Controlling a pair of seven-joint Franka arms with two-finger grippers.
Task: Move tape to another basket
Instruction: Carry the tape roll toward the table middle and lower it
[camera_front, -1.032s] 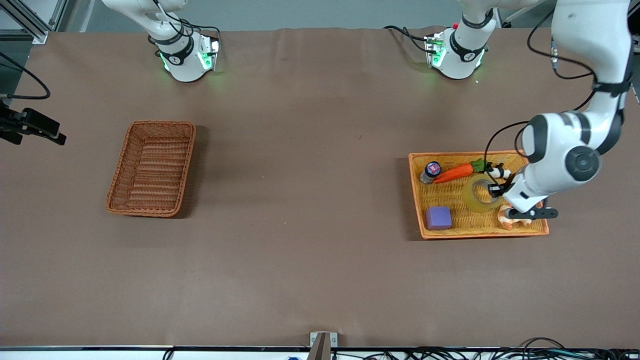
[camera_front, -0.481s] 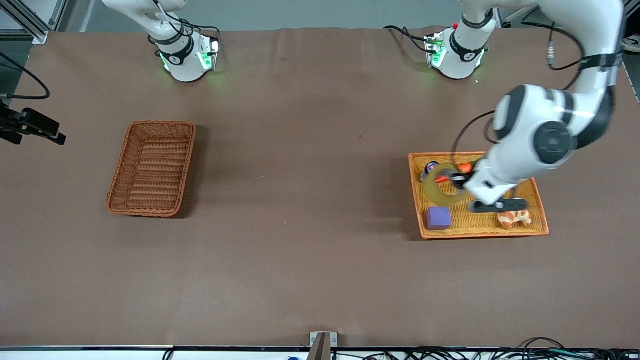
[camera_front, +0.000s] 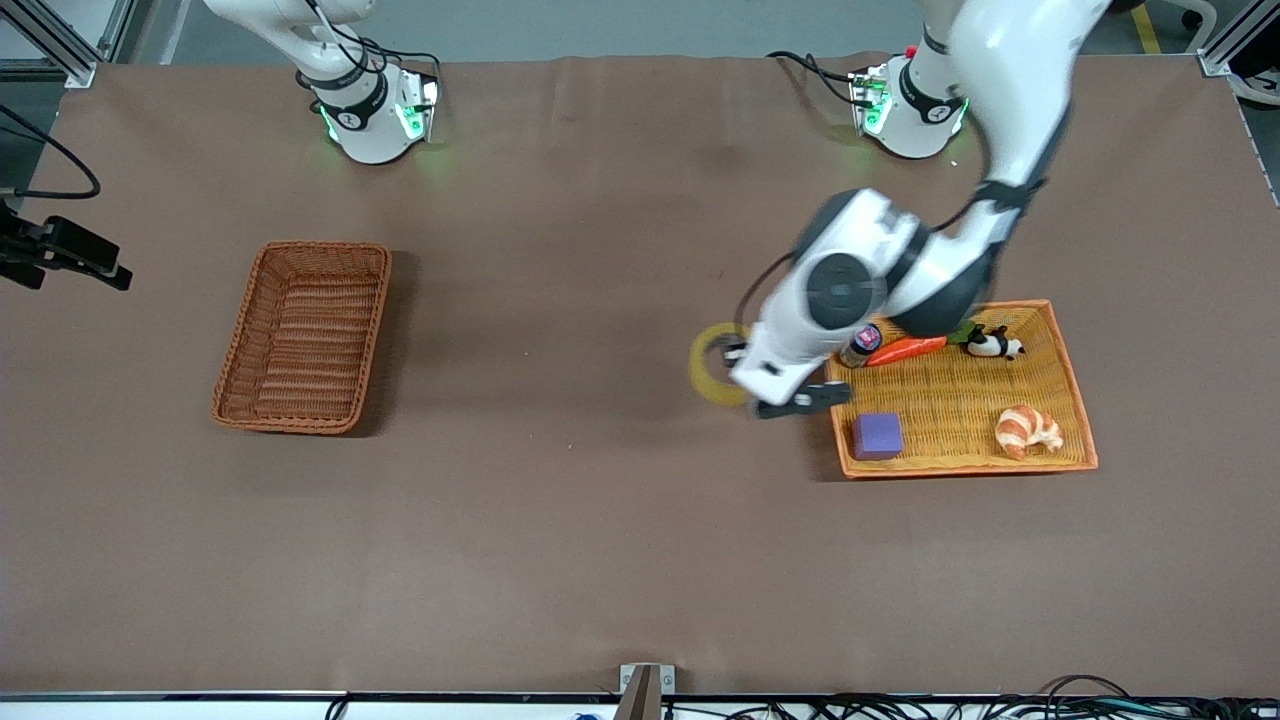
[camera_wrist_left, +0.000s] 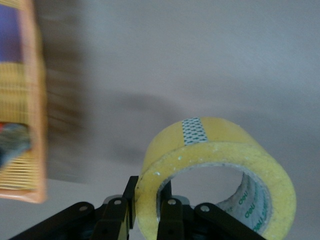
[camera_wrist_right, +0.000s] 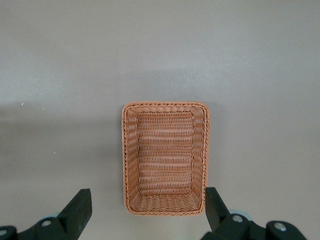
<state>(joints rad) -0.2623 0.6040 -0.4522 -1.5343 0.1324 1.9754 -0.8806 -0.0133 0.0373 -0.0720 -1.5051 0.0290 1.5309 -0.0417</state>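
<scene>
The left gripper (camera_front: 737, 352) has its fingers (camera_wrist_left: 170, 220) clamped on the tape's (camera_front: 712, 364) wall, holding it over bare counter (camera_front: 600, 500) just beside the orange basket (camera_front: 1075, 380). The right gripper (camera_wrist_right: 150, 220) waits high above the brown basket (camera_front: 232, 375), fingers spread wide apart.

The reddish-brown wicker basket (camera_wrist_right: 166, 157) sits on the brown table (camera_wrist_right: 260, 75), framed by the right gripper (camera_wrist_right: 150, 220), whose fingers stand wide apart.
</scene>
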